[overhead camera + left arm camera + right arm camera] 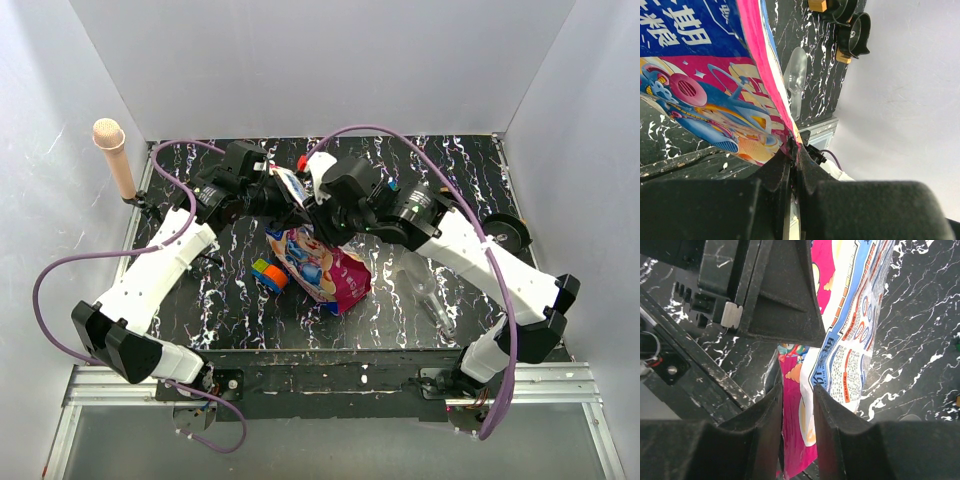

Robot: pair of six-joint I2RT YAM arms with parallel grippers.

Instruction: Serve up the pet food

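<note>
The glossy magenta-pink pet food bag [322,266] with a blue panel is held up off the black marbled table at the centre, between both arms. My left gripper [288,196] is shut on the bag's edge; in the left wrist view its jaws [794,148] pinch the pink seam of the bag [715,100]. My right gripper [318,218] is part open around the bag's top; in the right wrist view [797,390] the bag [850,340] fills the gap between the fingers. No kibble shows.
Small blue, green and orange toy blocks [270,275] lie just left of the bag. A clear plastic scoop [422,288] lies to the right, also in the left wrist view [795,75]. Black bowls with orange tabs [852,30] stand at the right edge [508,230]. White walls enclose the table.
</note>
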